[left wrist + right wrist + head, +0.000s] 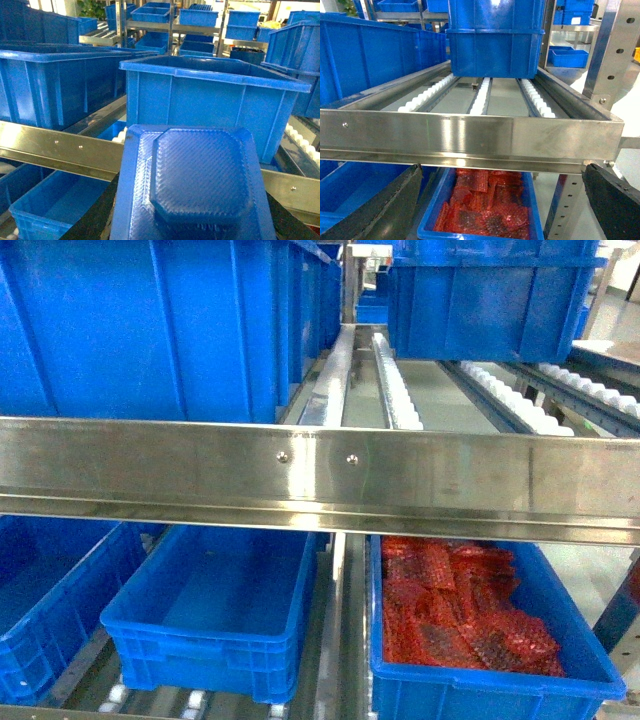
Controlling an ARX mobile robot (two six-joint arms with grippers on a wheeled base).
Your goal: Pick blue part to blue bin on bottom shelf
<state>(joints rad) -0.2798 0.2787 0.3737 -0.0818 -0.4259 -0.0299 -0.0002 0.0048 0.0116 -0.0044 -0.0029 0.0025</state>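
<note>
- You are facing a roller-flow rack: a steel front rail [320, 472] runs across the head view, with white roller tracks [395, 390] behind it on the upper shelf.
- Big blue bins [150, 325] stand on that upper shelf, left and right; more shelving with blue bins shows in the background of the left wrist view.
- On the bottom shelf, the blue bin [215, 615] in the middle looks empty, a bin to its right holds red parts [455, 605], and another blue bin sits at far left.
- Neither arm shows in the head view.
- Your left pincer [192, 232] sits in front of the rail, above the level of the bottom shelf; only dark finger edges [95, 220] flank the load, and it pinches the blue part.
- Your right pincer [500, 205] faces the rail at its lower edge, fingers [375, 207] spread wide with nothing between, above the red parts.
- The blue part [197, 180] is a shallow moulded tray with a raised, finely ribbed octagonal centre; it fills the lower left wrist view.
</note>
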